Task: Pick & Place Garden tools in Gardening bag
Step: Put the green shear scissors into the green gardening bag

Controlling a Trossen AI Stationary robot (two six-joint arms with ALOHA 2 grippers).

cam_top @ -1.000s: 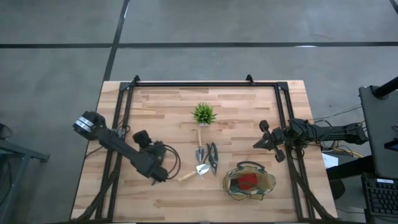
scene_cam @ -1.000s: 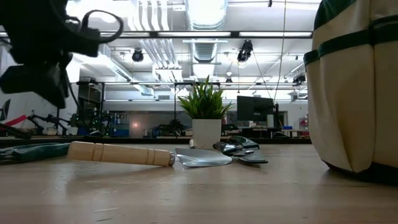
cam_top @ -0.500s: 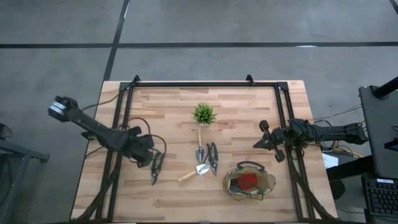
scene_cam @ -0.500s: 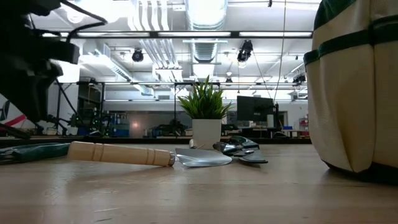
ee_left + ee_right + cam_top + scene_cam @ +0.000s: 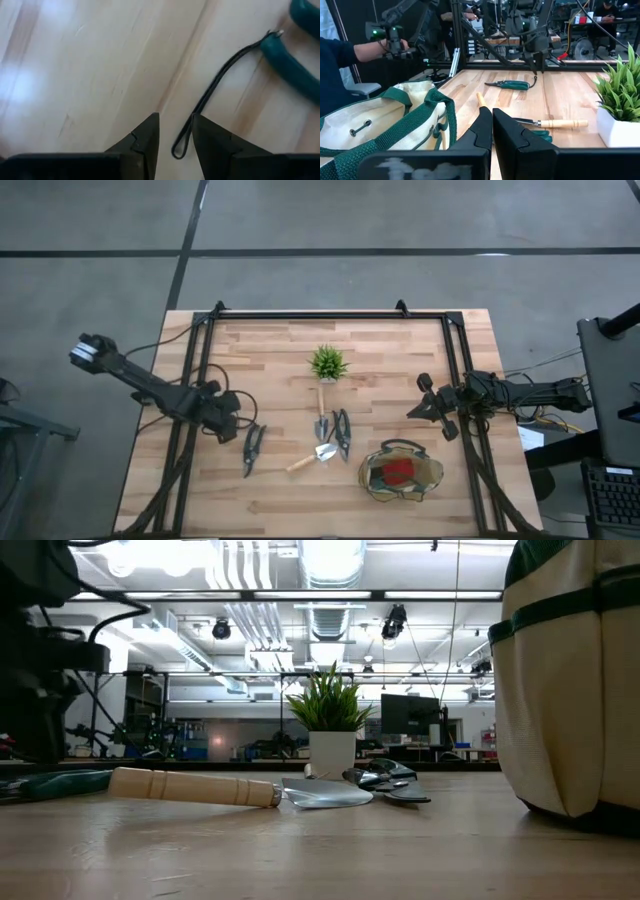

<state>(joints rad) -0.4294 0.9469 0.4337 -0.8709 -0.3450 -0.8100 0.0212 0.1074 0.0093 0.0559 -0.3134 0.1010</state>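
Pale wood planks make up the bench (image 5: pixel 270 350), with a black frame around it and a grey floor all about. The low view looks across into a big bright room with pipes on the ceiling and screens far off. The right wrist view shows a person's sleeve (image 5: pixel 337 60) beside the bench.

The little green plant (image 5: pixel 327 362) stands in a white pot near the middle. Just in front of it lie a trowel (image 5: pixel 321 412) and a pair of shears (image 5: pixel 342 431), close together, and a second trowel (image 5: pixel 310 457) a bit nearer the front. More shears (image 5: pixel 250 448) with teal handles lie alone, off to the plant's left. The bag (image 5: pixel 402 472) sits to the plant's front right, with something red (image 5: pixel 398 470) inside.

The left gripper (image 5: pixel 232 423) is just beside the lone shears. Its wrist view shows the jaws partly open, holding nothing, with a thin black loop (image 5: pixel 210 102) on the wood between them. The right wrist view also shows the loop.

The right gripper (image 5: pixel 424 406) waits to the plant's right, jaws pressed shut and empty
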